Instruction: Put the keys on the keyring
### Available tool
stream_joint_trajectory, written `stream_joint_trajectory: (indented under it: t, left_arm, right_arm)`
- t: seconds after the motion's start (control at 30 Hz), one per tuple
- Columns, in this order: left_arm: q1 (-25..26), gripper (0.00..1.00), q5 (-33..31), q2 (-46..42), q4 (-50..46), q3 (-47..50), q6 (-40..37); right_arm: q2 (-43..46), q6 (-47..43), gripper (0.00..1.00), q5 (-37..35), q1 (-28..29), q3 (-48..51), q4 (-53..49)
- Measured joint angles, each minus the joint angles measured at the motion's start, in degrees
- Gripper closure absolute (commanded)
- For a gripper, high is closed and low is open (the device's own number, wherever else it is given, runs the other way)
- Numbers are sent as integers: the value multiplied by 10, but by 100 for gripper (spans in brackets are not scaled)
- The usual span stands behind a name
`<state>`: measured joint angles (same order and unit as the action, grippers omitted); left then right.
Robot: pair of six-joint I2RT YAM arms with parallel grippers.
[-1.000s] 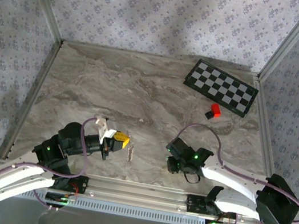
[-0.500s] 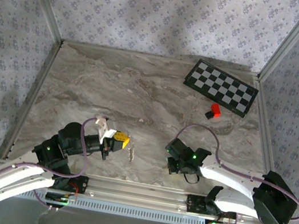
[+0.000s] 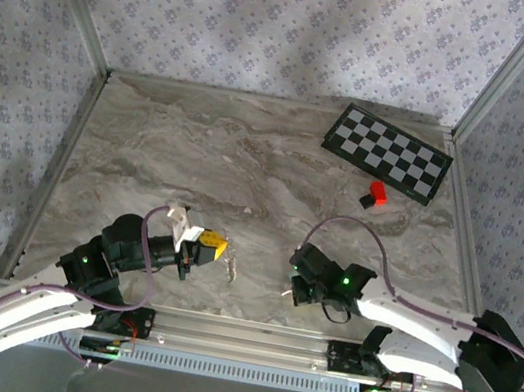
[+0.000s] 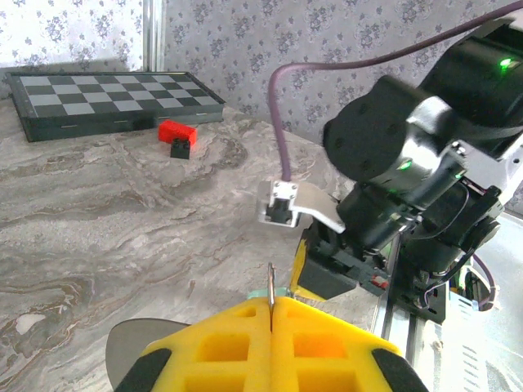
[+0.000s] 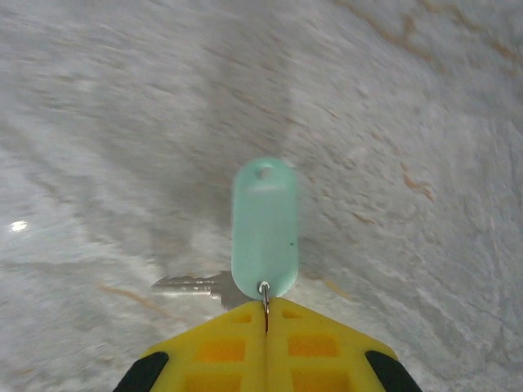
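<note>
**Both grippers pinched shut**

Left gripper (image 3: pixel 218 246): we see its yellow fingers closed on the chain (image 3: pixel 229 269), which runs toward 5 o'clock over the marble table (image 3: pixel 200 145). Right gripper (image 5: pixel 265 314): fingers closed on the key's (image 5: pixel 192 284) little ring. Its mint tag (image 5: pixel 263 224) points to 12 o'clock and the blade to 9.

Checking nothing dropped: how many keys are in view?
1: a silver key tucked behind the mint-green tag, both on a small ring pinched by the right gripper. Others may be hidden.
</note>
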<state>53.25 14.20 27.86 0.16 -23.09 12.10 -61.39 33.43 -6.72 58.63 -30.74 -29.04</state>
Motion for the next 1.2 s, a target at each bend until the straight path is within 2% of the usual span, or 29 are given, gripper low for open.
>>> stream_joint_trajectory:
  t: [0.17, 0.33, 0.73, 1.2]
  left_arm:
    - [0, 100, 0, 0, 0, 0, 0]
    - [0, 100, 2, 0, 0, 0, 0]
    - [0, 100, 27, -28, 16, 0, 0]
    - [0, 100, 41, -45, 31, 10, 0]
  right_arm:
    - [73, -70, 100, 1, 51, -9, 30]
    - [103, -137, 100, 35, 62, -29, 55]
    - [32, -266, 100, 166, 61, -177, 85]
    - [54, -301, 100, 218, 52, -192, 93]
